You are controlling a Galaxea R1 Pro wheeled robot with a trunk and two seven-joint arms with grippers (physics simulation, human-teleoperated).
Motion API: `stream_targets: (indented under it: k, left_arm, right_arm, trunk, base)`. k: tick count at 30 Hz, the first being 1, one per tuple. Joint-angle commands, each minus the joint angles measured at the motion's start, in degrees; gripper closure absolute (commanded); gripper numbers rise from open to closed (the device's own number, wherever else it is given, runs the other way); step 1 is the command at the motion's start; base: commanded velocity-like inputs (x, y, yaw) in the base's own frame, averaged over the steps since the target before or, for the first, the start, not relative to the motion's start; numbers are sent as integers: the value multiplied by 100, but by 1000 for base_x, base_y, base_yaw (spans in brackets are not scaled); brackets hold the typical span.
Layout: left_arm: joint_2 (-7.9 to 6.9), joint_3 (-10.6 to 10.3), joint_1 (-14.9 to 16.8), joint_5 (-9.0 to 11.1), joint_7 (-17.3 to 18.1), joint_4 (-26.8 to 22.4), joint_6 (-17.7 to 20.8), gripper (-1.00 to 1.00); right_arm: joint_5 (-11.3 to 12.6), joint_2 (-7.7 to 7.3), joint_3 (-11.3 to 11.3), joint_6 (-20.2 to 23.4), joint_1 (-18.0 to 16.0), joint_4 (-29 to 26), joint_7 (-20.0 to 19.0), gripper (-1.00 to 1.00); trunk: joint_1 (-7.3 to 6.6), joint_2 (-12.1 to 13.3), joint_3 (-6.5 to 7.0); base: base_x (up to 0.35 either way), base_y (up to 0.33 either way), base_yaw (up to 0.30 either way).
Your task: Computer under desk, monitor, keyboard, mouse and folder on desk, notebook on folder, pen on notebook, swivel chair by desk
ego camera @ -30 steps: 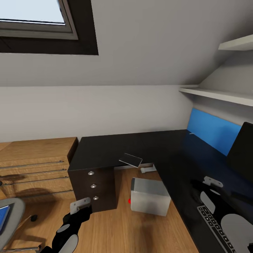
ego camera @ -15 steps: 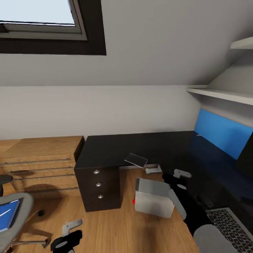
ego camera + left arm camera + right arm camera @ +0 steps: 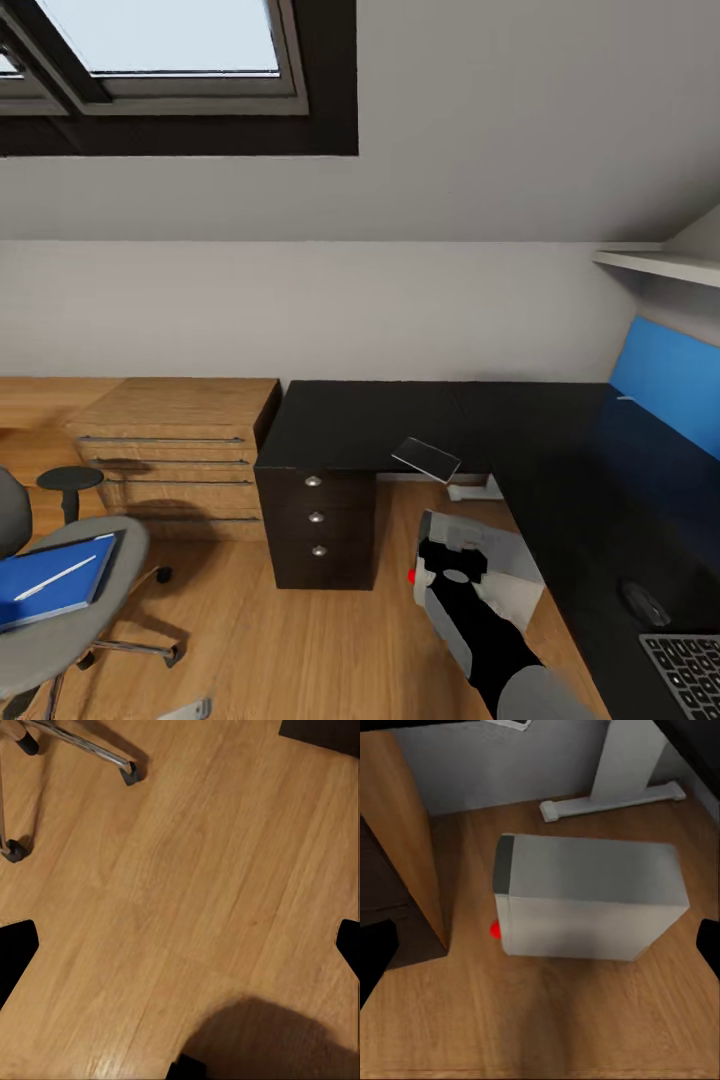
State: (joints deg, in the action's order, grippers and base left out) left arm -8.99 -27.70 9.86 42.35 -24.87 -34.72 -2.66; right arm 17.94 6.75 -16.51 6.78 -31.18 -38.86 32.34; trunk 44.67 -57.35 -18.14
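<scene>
- Computer (image 3: pixel 585 896) sits on the wood floor (image 3: pixel 195 892) in the knee space of the black desk (image 3: pixel 420 425), beside the dark drawer unit (image 3: pixel 318 520). The white desk foot (image 3: pixel 607 801) is just behind it.
- Right gripper (image 3: pixel 462 562) hangs over the computer. In the right wrist view its fingertips (image 3: pixel 375 952) sit at opposite frame edges, so the jaws are apart and hold nothing.
- Left gripper (image 3: pixel 180 945) points at bare floor near the chair's castors (image 3: pixel 129 772), jaws likewise apart and empty.
- Swivel chair (image 3: pixel 70 610) stands well apart from the desk. The blue folder (image 3: pixel 55 585) lies on its seat with the white pen (image 3: pixel 55 577) across it.
- Keyboard (image 3: pixel 690 675) and mouse (image 3: pixel 643 603) are on the tabletop at the near right. A thin grey slab (image 3: pixel 426 458) overhangs the tabletop edge above the computer; I cannot tell what it is.
- Risk: the right arm is low between the tabletop edge and the computer, so a careless swing could knock the case or clip the overhanging slab to the floor.
- Risk: turning the base toward the chair could nudge the castors and roll the chair off, sliding the pen from the folder.
</scene>
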Motion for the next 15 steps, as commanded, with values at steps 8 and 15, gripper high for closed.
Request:
stream_targets:
  k: [8, 15]
  left_arm:
    - [-6, -25, 8, 75, 124, 105, -77, -100]
    - [-13, -9, 8, 98, 133, 234, -91, -100]
  right_arm:
    - [-95, 325, -156, -2110, 26, 2603, -166, -100]
    - [-137, 325, -197, -2529, 115, 3587, -898, -100]
  trunk:
    - [0, -5, -25]
    - [0, -5, -35]
  base:
    - [0, 0, 273]
    - [0, 0, 128]
